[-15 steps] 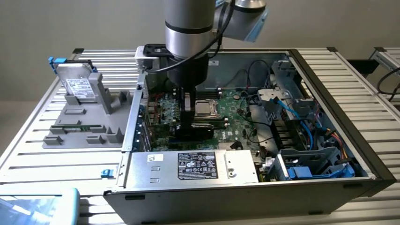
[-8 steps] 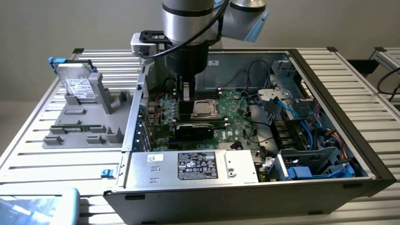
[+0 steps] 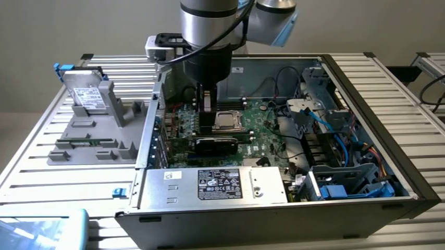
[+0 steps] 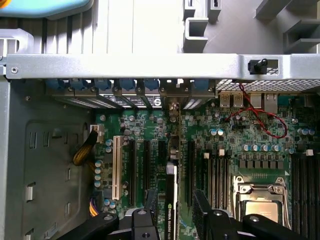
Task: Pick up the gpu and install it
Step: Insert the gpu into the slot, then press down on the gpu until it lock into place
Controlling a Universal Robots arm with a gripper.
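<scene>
The gpu (image 4: 171,195) stands on edge between the two fingers of my claw (image 4: 172,220), over the slots (image 4: 150,165) of the motherboard (image 4: 225,150) inside the open case (image 3: 361,78). In the exterior view the card (image 3: 215,141) sits low against the board, just beside the CPU socket (image 3: 227,121), with the arm (image 3: 208,31) directly above it. The claw stands wide, with a finger on each side of the card; I cannot tell whether the pads press the card or stand just clear of it.

Risks, as I judge them:
- Misalignment. If the card edge is not square over its slot, downward force can bend the card or damage the slot contacts.
- Bracket clash. The card's end sits near the rear slot openings (image 4: 165,97); a skewed approach can catch it on the case wall (image 4: 125,65).
- Tilt. A loose hold can let the card lean toward the neighbouring slots.

Legible writing: the card's edge carries white lettering that appears to read "NVIDIA QUADRO". The power supply (image 3: 212,185) bears a black label (image 3: 220,184) with small text I cannot read. The drive (image 3: 87,94) on the grey rack (image 3: 90,140) outside the case, on the desk (image 3: 41,166), has a white label, also unreadable.
</scene>
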